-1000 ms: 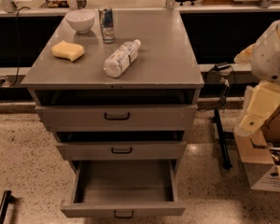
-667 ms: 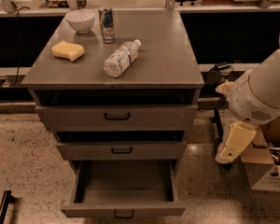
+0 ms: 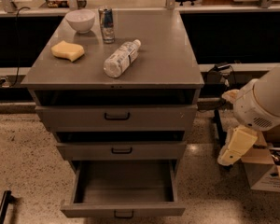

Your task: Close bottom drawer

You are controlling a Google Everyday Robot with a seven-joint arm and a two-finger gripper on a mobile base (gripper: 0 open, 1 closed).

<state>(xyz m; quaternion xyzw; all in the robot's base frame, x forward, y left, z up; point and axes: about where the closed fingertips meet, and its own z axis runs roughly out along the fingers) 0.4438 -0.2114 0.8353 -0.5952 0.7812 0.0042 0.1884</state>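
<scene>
One bottom drawer (image 3: 123, 190), open beyond the bench's (image 3: 163, 64) front edge; gripper (image 3: 235, 146) off its right edge, jaws open.

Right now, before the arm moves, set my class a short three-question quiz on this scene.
1. True or false: the bottom drawer is pulled out.
2. Where is the end effector?
A) Beside the cabinet, on the picture's right, apart from it.
B) On the bottom drawer's handle.
C) Resting on the cabinet's top.
3. Fill in: the plastic bottle on the cabinet top lies on its ____.

Key: 1 true; 2 A; 3 side.
</scene>
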